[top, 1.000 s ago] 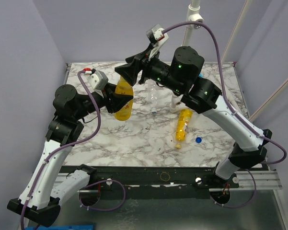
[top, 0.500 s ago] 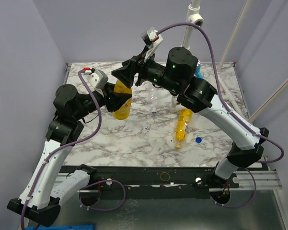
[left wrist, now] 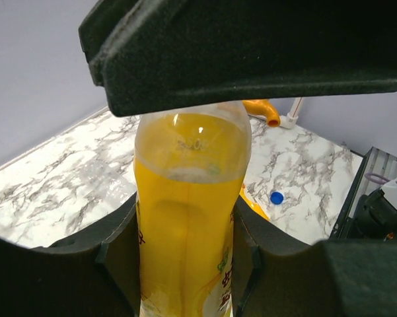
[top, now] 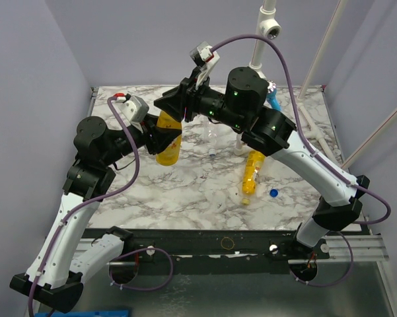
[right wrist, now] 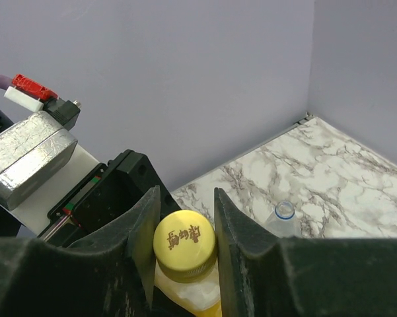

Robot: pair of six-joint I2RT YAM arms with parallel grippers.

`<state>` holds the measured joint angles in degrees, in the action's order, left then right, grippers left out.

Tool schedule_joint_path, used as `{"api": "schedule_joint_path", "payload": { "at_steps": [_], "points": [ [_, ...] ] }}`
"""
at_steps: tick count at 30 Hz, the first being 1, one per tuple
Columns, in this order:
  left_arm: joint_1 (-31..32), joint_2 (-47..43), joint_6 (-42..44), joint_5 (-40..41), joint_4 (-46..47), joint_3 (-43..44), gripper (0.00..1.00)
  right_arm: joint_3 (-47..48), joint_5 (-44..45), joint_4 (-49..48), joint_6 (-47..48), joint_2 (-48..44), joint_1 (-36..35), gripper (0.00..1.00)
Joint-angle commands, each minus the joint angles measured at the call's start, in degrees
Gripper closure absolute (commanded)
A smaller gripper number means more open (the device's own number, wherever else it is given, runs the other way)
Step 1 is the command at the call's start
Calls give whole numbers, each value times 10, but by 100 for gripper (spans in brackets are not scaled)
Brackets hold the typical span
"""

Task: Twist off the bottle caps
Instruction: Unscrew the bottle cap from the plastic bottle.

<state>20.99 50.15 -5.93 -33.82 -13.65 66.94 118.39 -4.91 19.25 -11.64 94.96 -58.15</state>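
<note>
My left gripper (top: pixel 162 140) is shut on the body of an upright yellow-orange bottle (top: pixel 169 146), and its two fingers press the bottle's sides in the left wrist view (left wrist: pixel 185 218). My right gripper (top: pixel 171 105) sits over the bottle's top. In the right wrist view its jaws (right wrist: pixel 184 221) are closed on the yellow cap (right wrist: pixel 184 243), one on each side. A second yellow-orange bottle (top: pixel 252 173) lies on the table with a loose blue cap (top: pixel 273 193) beside it. A plain clear bottle (top: pixel 211 135) stands open, its neck showing in the right wrist view (right wrist: pixel 285 212).
The marble table (top: pixel 185 198) has walls at the back and left. The blue cap also shows in the left wrist view (left wrist: pixel 276 197). A white pole (top: pixel 264 33) rises at the back right. A blue object (top: pixel 273 99) is half hidden behind the right arm.
The right arm's wrist has turned and shifted a little to the left over the bottle top. The left arm and the held bottle have stayed in place.
</note>
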Motion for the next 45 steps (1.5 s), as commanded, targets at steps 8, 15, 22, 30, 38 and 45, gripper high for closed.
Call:
{"api": "schedule_joint_path", "payload": {
  "at_steps": [8,15,22,30,38,45],
  "points": [
    [-1,-11,-61,-193,9,-4,100,-51,-169,-99,38,-56,-2,99],
    [0,5,-205,-403,69,11,100,-94,-522,-151,30,-97,-2,99],
    [4,7,-211,-435,72,20,100,-113,-536,-144,28,-108,-2,91],
    [4,-7,-78,-228,27,9,100,-109,-103,-106,24,-128,-2,34],
    [4,-1,-8,-20,5,3,100,-18,7,-6,30,-58,-2,37],
    [4,-4,-5,-19,0,-1,100,35,19,23,33,-10,-3,47]
  ]
}}
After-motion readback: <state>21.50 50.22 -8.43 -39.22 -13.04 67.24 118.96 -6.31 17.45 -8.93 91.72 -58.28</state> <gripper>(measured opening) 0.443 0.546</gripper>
